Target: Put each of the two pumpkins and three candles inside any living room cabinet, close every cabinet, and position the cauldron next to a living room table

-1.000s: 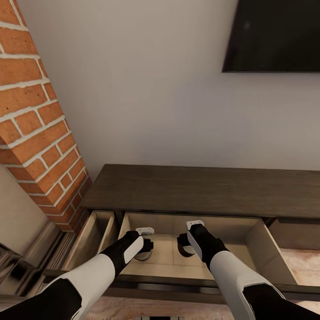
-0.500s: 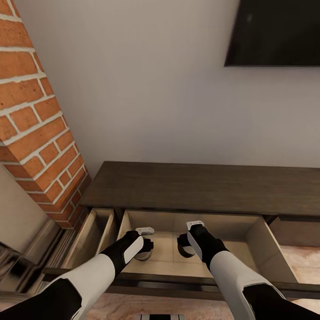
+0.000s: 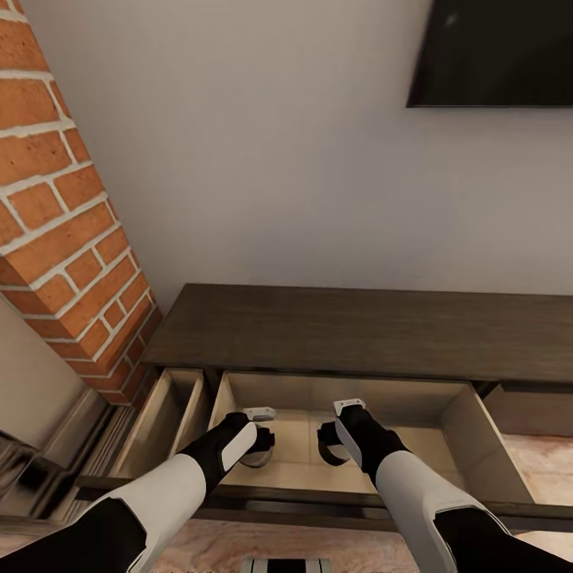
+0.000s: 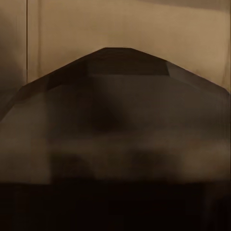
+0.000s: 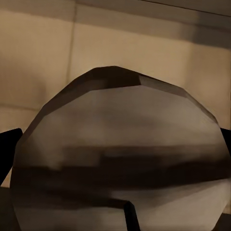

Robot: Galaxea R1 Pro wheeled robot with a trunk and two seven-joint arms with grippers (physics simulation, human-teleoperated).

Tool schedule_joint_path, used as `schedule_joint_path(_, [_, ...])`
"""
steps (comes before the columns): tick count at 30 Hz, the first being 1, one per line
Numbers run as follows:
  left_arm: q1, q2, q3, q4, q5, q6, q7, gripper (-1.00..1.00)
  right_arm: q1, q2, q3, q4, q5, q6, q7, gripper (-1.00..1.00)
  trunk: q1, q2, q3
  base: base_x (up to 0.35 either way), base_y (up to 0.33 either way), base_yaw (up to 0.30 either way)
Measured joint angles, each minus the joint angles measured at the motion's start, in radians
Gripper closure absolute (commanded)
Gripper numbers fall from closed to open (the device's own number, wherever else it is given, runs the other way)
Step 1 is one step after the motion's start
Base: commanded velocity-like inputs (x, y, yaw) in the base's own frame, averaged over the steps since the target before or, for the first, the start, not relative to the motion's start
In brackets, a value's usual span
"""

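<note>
Two arms reach forward and down into the wide open drawer of the cabinet, which stands against the pale wall just right of the brick fireplace. I see the left gripper low inside the drawer, over its pale wood floor, with a rounded beige shape directly beneath it; I cannot tell from the head view how far its fingers are spread. In the left wrist view a faceted, stubby cylinder, a candle, sits very close to the lens against the pale drawer lining, and I read this gripper as holding it, though the fingers themselves are hidden. The right gripper is beside the left one, near but apart, in the same drawer. In the right wrist view a second candle with a small dark wick lies between dark finger edges at both sides, so I read this gripper as clamped on it. A narrower drawer to the left is also open. A dark wall-mounted screen hangs above the cabinet at the right.
</note>
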Motion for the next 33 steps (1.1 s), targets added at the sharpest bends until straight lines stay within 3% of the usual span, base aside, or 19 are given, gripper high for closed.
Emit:
schedule_joint_path(10, [-0.002,0.0,0.002,0.0,0.023,0.031,0.0,1.0,0.0,0.0,0.0,0.0,0.001,-0.044,0.0,1.0,0.0,0.0,-0.016,0.0,0.0,0.0])
schedule_joint_path(33, [-0.035,0.0,0.001,-0.015,0.012,0.018,0.0,1.0,0.0,0.0,0.001,-0.003,0.001,-0.046,0.002,1.0,0.0,0.0,-0.053,0.0,0.0,0.0])
